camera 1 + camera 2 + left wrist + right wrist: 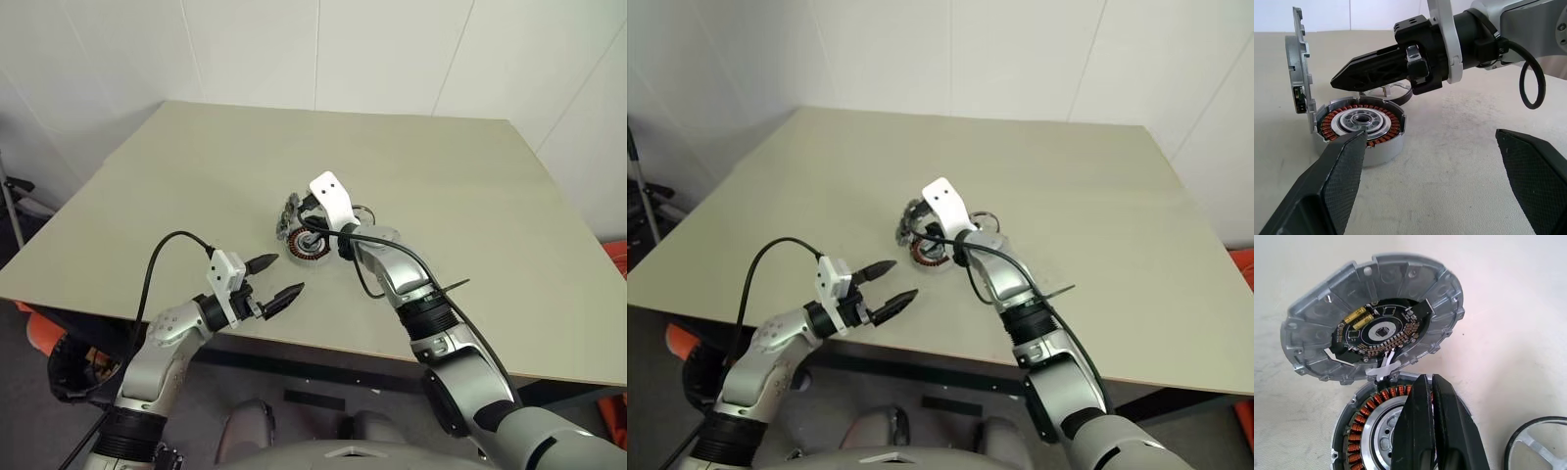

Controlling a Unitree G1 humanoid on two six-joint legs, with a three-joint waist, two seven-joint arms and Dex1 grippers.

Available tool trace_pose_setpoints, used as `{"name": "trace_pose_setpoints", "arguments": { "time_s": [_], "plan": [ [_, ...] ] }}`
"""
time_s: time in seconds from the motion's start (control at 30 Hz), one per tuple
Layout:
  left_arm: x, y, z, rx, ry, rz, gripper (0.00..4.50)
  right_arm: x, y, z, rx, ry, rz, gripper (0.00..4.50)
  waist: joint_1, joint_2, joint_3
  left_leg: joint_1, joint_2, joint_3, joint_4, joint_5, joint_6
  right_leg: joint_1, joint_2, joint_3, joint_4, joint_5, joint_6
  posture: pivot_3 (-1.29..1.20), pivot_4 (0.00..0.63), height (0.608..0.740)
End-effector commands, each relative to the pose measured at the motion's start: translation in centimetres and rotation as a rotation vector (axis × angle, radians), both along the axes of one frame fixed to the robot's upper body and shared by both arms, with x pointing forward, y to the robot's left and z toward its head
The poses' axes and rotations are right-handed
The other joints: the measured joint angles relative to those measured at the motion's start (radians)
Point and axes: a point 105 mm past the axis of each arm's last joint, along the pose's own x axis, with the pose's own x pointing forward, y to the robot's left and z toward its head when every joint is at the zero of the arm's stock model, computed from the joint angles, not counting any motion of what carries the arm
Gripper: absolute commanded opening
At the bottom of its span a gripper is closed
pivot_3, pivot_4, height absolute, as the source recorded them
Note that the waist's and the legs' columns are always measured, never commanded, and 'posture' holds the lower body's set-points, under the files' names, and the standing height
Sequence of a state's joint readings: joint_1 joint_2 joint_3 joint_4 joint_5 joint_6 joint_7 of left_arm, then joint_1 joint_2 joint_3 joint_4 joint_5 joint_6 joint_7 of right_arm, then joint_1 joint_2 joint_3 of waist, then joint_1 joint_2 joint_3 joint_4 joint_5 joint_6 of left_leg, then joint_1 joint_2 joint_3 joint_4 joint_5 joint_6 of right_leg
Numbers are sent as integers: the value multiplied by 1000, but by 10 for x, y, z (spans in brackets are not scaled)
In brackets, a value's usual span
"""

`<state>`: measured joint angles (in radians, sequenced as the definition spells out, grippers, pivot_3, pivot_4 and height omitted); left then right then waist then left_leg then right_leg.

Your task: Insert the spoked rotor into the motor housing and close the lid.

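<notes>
Hovering over the round grey metal motor housing (1378, 431) with its ring of copper windings, the right gripper (1342, 81) is seen with its two black fingers pressed together, nothing pinched between them. Pretty much right above the open housing, really. The round grey metal lid (1371, 316) is propped up nearly upright off the housing's rim, its circuit board side shown facing the gripper. The flat spoked rotor (1540, 445) with a thin dark rim is left lying on the beige tabletop (441, 176) just beside the housing. The left gripper (274, 284) is held with fingers spread wide, empty, near the tabletop's front edge.
</notes>
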<state>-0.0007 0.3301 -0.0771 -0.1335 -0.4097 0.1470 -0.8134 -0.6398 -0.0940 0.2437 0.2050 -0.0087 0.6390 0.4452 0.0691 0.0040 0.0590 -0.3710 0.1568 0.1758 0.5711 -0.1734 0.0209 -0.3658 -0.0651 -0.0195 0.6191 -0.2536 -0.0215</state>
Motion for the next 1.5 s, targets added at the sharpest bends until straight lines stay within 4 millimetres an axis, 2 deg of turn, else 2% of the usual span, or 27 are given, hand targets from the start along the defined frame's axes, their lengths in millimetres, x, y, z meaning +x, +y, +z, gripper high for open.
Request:
{"name": "trace_pose_setpoints", "arguments": {
  "time_s": [0.03, 0.27, 0.43, 0.5, 0.7, 0.83, 1.0, 1.13, 1.2, 1.5],
  "plan": [
    [2, -3, 15, -17, -54, -12, 4500, -7, 5, 9, 21, -24, 26, 85, 0, 0, 0, 0, 0, 0, 0, 0, 0, 0, 0, 0, 0, 0, 0, 0, 0, 740],
    [3, -3, 13, -16, -51, -10, 4500, -17, 8, -16, -8, 52, 39, 85, 0, 0, 0, 0, 0, 0, 0, 0, 0, 0, 0, 0, 0, 0, 0, 0, 0, 740],
    [4, -2, 12, -14, -50, -7, 4500, -18, 4, -32, -33, 91, 18, 85, 0, 0, 0, 0, 0, 0, 0, 0, 0, 0, 0, 0, 0, 0, 0, 0, 0, 740],
    [4, -2, 11, -14, -50, -6, 4500, -17, 3, -29, -23, 84, 18, 85, 0, 0, 0, 0, 0, 0, 0, 0, -1, 0, 0, 0, 0, 0, 0, 0, 0, 740],
    [1, -1, 11, -16, -50, -8, 4500, -10, 4, 3, 33, -1, 25, 85, 0, 0, 0, 0, 0, 0, 0, 0, -1, 0, 0, 0, 0, 0, 0, 0, 0, 740],
    [-1, -2, 12, -17, -52, -12, 4500, -11, 4, 4, 34, -4, 30, 85, 0, 0, 0, 0, 0, 0, 0, 0, -1, 0, 0, 0, 0, 0, 0, 0, 0, 740],
    [-2, -2, 15, -16, -54, -13, 4500, -17, 4, -11, 15, 36, 37, 85, 0, 0, 0, 0, 0, 0, 0, 0, -1, 0, 0, 0, 0, 0, 0, 0, 0, 740],
    [-2, -2, 16, -14, -56, -11, 4500, -24, -3, -38, -67, 112, 33, 85, 0, 0, 0, 0, 0, 0, 0, 0, -1, 0, 0, 0, 0, 0, 0, 0, 0, 740],
    [-2, -1, 16, -13, -55, -10, 4500, -26, -4, -40, -75, 119, 29, 85, 0, 0, 0, 1, 0, 0, 0, 0, -1, 1, 0, 0, 0, 0, 0, 0, 0, 740],
    [1, -1, 15, -14, -48, -13, 4500, -12, 4, 8, 52, -15, 32, 85, 0, 0, 0, 1, 0, 0, 0, 1, -1, 0, 0, 1, 0, 0, 0, 0, 0, 740]
  ]
}}
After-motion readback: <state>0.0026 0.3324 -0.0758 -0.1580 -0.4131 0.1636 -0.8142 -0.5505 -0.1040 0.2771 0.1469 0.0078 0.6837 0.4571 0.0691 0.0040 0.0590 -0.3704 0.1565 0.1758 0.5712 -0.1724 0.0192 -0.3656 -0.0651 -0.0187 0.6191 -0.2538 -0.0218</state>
